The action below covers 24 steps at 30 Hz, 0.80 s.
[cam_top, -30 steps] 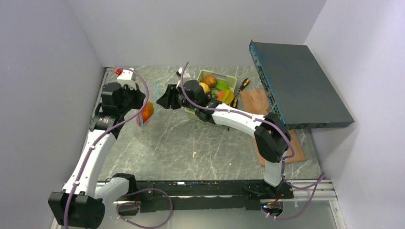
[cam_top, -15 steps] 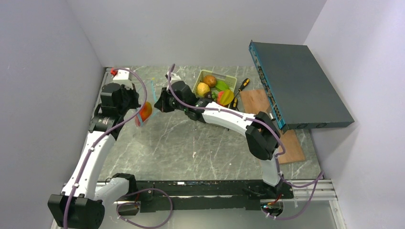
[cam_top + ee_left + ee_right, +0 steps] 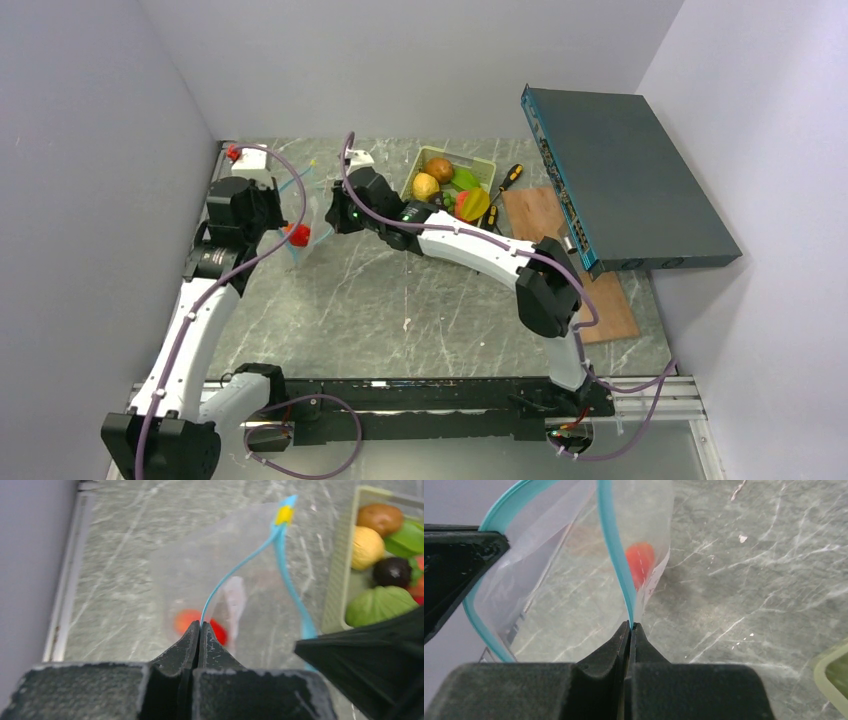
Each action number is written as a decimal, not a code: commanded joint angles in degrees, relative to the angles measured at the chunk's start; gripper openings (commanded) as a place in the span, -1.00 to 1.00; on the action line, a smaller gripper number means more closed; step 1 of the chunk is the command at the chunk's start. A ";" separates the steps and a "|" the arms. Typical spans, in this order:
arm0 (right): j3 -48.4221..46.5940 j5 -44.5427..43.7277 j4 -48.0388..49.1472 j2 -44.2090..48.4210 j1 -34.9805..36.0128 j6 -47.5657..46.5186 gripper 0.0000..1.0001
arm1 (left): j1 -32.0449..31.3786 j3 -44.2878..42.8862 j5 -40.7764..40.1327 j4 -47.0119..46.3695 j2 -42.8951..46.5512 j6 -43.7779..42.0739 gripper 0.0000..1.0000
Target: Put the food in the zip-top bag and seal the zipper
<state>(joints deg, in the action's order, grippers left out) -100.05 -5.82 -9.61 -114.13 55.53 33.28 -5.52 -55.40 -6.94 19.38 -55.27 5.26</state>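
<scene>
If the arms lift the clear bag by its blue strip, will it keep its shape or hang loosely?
Probably loosely: the zip-top bag looks thin-walled, and the zipper curves between the left gripper and right gripper. The red food inside would likely drag the bottom down and swing.

The zip-top bag (image 3: 200,565) is seen as clear, its zipper (image 3: 616,565) light blue with a yellow tab (image 3: 285,515), and red food (image 3: 640,562) is shown through it. The desk (image 3: 749,580) is patterned in grey marble with white veins; the basket (image 3: 336,580) is coloured pale green.
</scene>
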 commanded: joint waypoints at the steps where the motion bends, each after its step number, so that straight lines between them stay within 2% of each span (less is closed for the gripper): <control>1: -2.99 4.54 1.70 -1.88 0.27 -0.20 -1.00 | 0.16 -1.68 13.61 -1.59 -3.31 -2.52 -1.00; 8: -1.65 8.99 4.81 -1.20 0.29 2.28 -1.00 | 0.20 -1.24 15.46 -2.03 -3.66 -4.35 -1.00; 17: 2.69 6.66 3.94 2.98 0.38 0.27 -1.00 | 0.16 -2.80 15.19 0.39 -6.60 -4.55 -1.00; 20: 3.16 3.85 0.93 4.42 0.24 -2.35 -0.68 | 0.16 -1.93 12.90 -0.74 -5.95 -3.25 -1.00; 24: 5.20 -0.48 -1.86 8.33 0.07 -7.18 -0.42 | 0.16 -1.57 11.05 -1.29 -5.63 -1.32 -1.00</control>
<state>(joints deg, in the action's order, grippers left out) -96.18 -0.95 -9.93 -113.06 55.59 31.66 -5.54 -55.81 6.31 19.92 -61.76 2.26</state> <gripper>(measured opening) 0.238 0.013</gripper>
